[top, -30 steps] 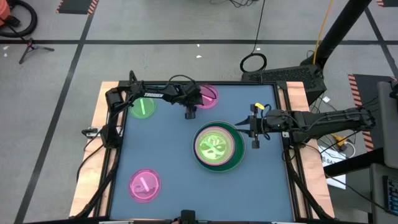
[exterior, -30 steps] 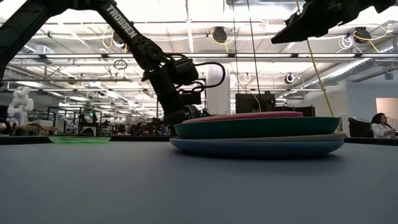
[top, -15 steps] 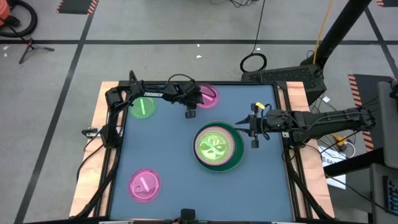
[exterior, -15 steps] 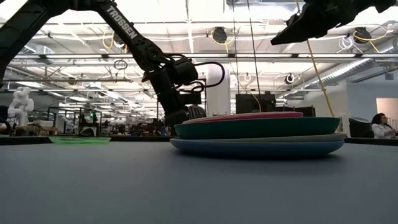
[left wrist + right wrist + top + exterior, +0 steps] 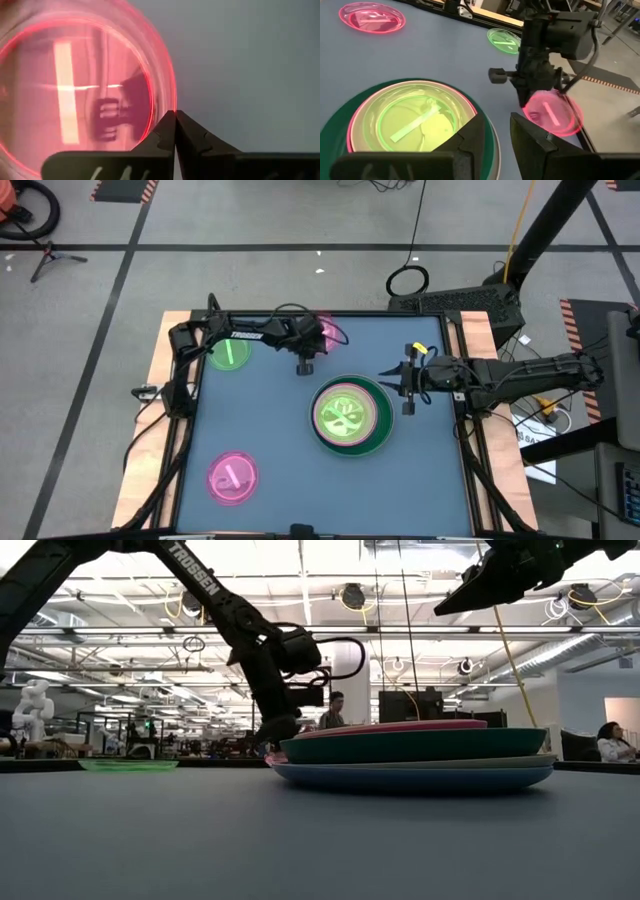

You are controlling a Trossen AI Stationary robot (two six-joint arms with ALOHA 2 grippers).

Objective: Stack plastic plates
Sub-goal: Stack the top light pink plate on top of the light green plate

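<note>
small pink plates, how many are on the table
2: one pink plate at the near left corner, another pink plate at the far edge, its rim pinched by the left gripper. None seems hidden.

Table left of the middle is bare blue surface, open passage between the left-side plates and the plate stack. Stack blocks centre-right. Green plate sits far-left, pink plate near-left, open lane between them. Left arm spans the far edge; right arm crosses the right rim.
</note>
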